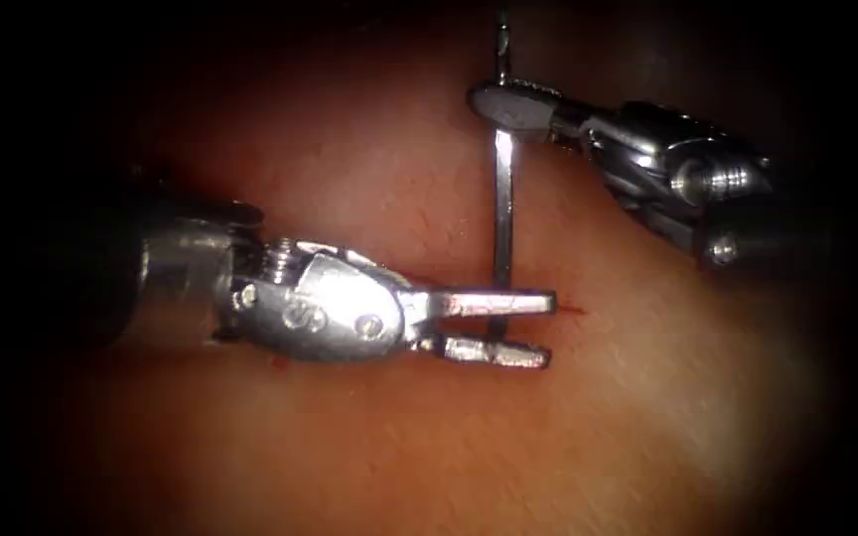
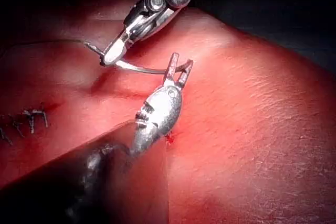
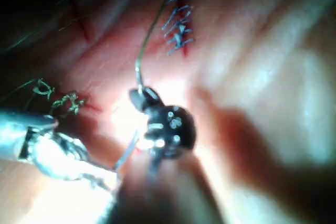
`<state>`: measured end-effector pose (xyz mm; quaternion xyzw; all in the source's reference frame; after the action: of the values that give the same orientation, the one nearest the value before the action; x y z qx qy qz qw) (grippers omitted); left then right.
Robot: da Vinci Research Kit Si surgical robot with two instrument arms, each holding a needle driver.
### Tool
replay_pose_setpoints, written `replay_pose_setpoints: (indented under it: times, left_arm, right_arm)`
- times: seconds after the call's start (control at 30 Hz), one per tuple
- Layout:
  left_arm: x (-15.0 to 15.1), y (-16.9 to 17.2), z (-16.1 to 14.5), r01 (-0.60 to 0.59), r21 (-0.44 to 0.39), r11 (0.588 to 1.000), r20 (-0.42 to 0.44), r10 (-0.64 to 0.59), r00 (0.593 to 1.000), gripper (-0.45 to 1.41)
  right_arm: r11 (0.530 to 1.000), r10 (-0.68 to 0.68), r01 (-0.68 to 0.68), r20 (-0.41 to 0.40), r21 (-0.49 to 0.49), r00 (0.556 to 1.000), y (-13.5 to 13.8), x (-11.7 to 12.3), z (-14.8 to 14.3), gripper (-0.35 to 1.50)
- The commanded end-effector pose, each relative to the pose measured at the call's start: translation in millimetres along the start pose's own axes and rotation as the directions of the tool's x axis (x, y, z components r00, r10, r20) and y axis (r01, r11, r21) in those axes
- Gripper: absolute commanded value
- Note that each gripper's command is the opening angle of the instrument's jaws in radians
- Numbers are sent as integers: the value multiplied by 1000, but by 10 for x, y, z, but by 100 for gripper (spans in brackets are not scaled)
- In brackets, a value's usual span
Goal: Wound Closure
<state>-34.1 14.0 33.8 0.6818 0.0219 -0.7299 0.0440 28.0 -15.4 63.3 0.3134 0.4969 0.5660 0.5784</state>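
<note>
Tissue (image 1: 350, 159): glossy, dark surround. We log right tool (image 1: 510, 106) pinching needle (image 1: 502, 213) near its tail; left tool (image 1: 499, 328) spread (empty) around needle's lower end.

Needle (image 1: 502, 199): curved steel, clamped near thread end in right tool (image 1: 510, 105), body running down to tissue (image 1: 369, 169), far end between parted jaws of left tool (image 1: 503, 328), which grips nothing. Whether tip enters tissue unclear. Thread (image 2: 47, 43) trails from needle across tissue.
</note>
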Motion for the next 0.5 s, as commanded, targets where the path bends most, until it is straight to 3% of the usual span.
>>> replay_pose_setpoints:
  times: [0.03, 0.23, 0.3, 0.33, 0.4, 0.5]
  left_arm:
    - [-5, -1, 6, -8, 4, 1000, 1, 8, 1000, -45]
    - [-5, 1, 2, -15, -2, 1000, -3, 15, 1000, -45]
    - [-6, 1, 1, -21, -3, 1000, -4, 21, 1000, -45]
    - [-6, 1, 0, -27, -3, 1000, -4, 27, 1000, -45]
    - [-8, 3, 0, -47, -3, 999, -3, 47, 999, -45]
    - [-11, 8, 3, -81, -22, 996, 19, 81, 997, -45]
  right_arm:
    - [1000, 3, -3, -1, 6, 1000, 2, -1, 8, -35]
    - [997, 45, -44, -1, 64, 999, 1, -1, 7, -35]
    - [996, 42, -40, -24, 83, 999, 2, 0, 6, 71]
    - [996, 13, -10, -36, 88, 999, 2, 0, 6, 93]
    - [994, -55, 61, -60, 96, 997, 2, 0, 4, 111]
    - [980, -174, 180, -65, 86, 983, 2, -2, 0, 116]
